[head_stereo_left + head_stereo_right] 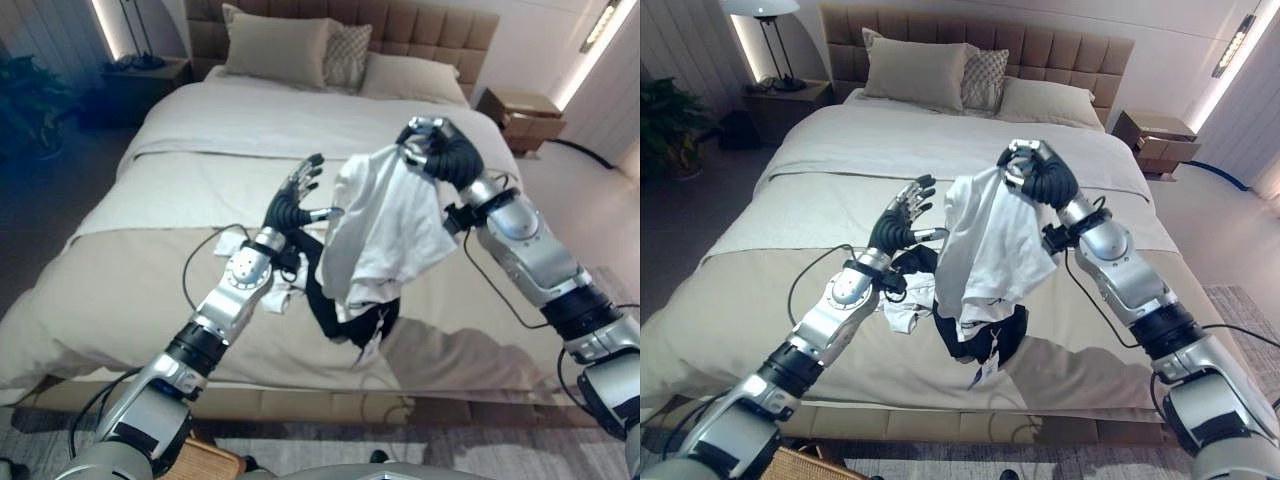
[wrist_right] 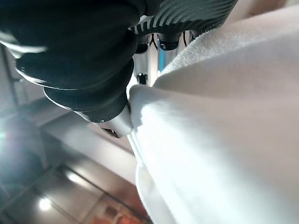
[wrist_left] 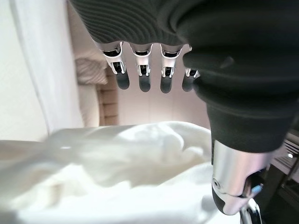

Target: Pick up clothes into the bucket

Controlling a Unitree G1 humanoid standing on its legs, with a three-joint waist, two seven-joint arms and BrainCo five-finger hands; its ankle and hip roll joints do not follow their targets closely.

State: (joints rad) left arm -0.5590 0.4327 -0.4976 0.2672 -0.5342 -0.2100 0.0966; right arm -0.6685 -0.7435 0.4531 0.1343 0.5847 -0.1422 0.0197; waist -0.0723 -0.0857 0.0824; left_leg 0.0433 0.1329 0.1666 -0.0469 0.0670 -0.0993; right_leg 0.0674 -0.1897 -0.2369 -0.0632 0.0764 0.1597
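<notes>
right hand (image 1: 1038, 172) grips white shirt (image 1: 990, 245) (tag unreadable); left hand (image 1: 898, 222) spread, holding nothing.

The right hand (image 1: 1038, 172) is raised high, fingers clenched tight; the left hand (image 1: 898, 226) is held lower, fingers spread open.

White shirt (image 1: 992, 245) in right hand (image 1: 1038, 172)

White shirt (image 1: 990, 245), plain, no print on it. Under it there's a black garment (image 1: 980, 335) with a small white tag. Bed cover (image 1: 760, 300) is beige up front, bedding (image 1: 940, 140) further back is off-white. Pillows: plain beige (image 1: 912, 72), plus one with a diamond pattern (image 1: 982, 70). Headboard (image 1: 1080, 60) is tan, tufted in squares.
</notes>
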